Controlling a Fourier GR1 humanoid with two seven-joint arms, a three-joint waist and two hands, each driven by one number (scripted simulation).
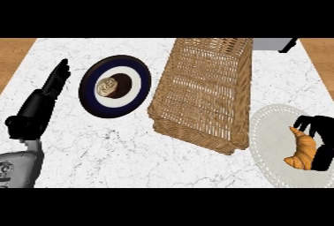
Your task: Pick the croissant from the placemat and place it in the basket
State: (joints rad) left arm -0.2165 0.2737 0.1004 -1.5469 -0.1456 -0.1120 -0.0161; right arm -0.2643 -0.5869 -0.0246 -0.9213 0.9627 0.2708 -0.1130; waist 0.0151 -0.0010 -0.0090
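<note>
A golden croissant [302, 152] lies on a round white placemat [274, 132] at the right edge of the head view. My right hand [320, 132] is right over it, its black fingers and thumb curled round the croissant's upper end, and the hand hides part of the pastry. The tall wicker basket [205, 95] stands just left of the placemat, in the middle of the counter. My left hand [55, 81] rests open at the far left, fingers straight and pointing away.
A dark blue and white plate [134, 95] holding a small round pastry [108, 86] sits between the left hand and the basket. A grey object [271, 43] shows at the top right. Wooden floor borders the marble counter on both sides.
</note>
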